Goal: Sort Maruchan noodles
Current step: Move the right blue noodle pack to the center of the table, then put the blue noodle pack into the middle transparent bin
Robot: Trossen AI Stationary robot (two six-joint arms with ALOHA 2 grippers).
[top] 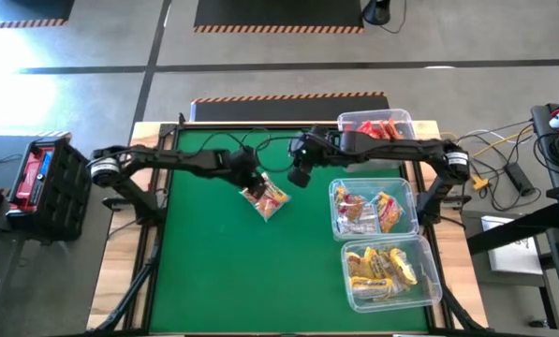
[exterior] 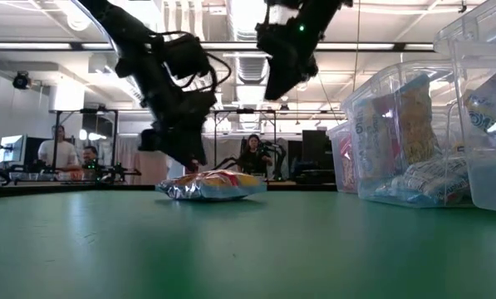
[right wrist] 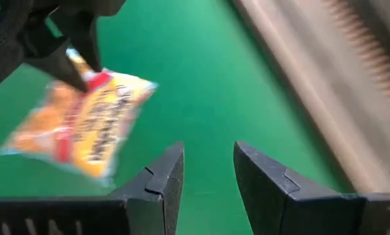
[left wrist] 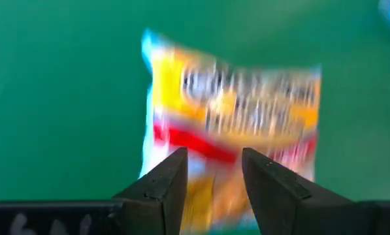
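One yellow-and-red Maruchan noodles packet [top: 266,199] lies flat on the green table near its middle, also seen in the low view [exterior: 213,185]. My left gripper [top: 251,184] is open and slants down over the packet's far left end [left wrist: 181,78]. In the low view its fingertips [exterior: 189,164] are just above the packet. My right gripper [top: 301,175] is open and empty. It hangs well above the table [exterior: 279,83], to the right of the packet and beyond it. Other noodle packets lie in three clear bins on the right. My left gripper's fingertips [right wrist: 83,78] stand right at the packet's end [right wrist: 100,81], coming from above and from the table's left. Nothing is between the fingers. Whether they touch the packet I cannot tell.
Three clear bins line the table's right side: a far one [top: 405,117] with red packets, a middle one [top: 332,198] and a near one [top: 346,271] with yellow packets. In the low view they stand at the right [exterior: 372,108]. People sit in the room beyond the table.
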